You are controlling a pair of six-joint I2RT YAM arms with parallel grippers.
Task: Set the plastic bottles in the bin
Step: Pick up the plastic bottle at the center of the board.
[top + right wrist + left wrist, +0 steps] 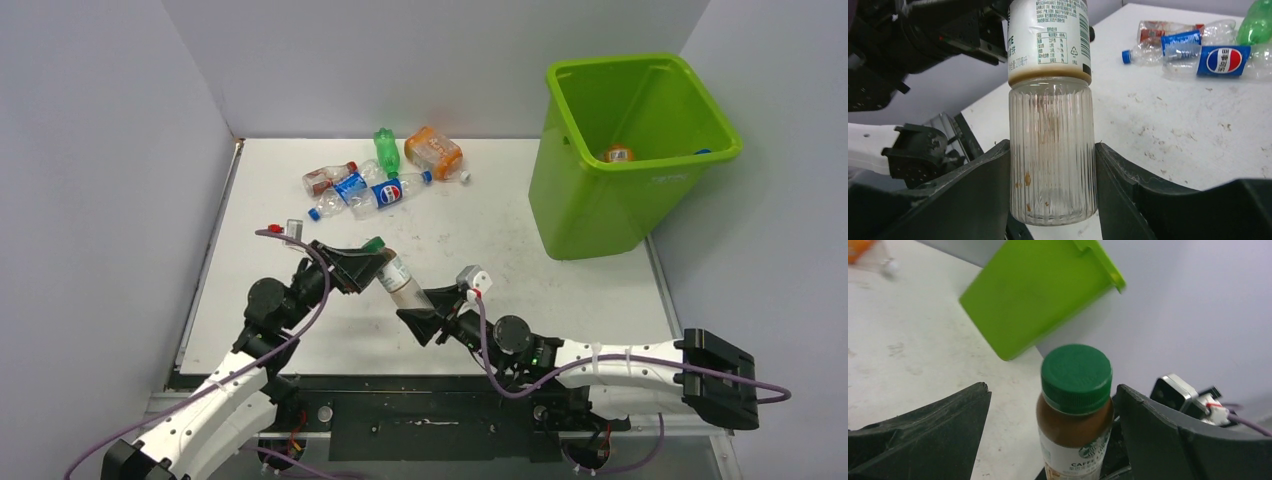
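The coffee bottle [398,277] sits in the near middle of the counter [480,250], held between the two arms; its green cap points to about 10 o'clock in the top view and its clear ribbed base to about 4 o'clock; a white label wraps its upper half and brown residue shows under the cap.

The right end effector [420,305] is clenched on that ribbed base, a finger pressed against each side; the left end effector [362,262] stands released around the cap end, its fingers spread wide with a gap on both sides of the cap.

At 12 o'clock from the coffee bottle, near the far edge of the counter, lie the other bottles [385,180] in a loose heap: a green one [386,150], an orange one [433,150], two with blue Pepsi labels, and one with a red label [328,178] at the 9 o'clock end of the heap.

The bin [580,200] stands at 2 o'clock from the coffee bottle, at the far right corner of the counter, upright and well apart from the heap; inside it an orange-labelled bottle [618,153] rests on the bottom, with a bit of blue just beside it at 3 o'clock.
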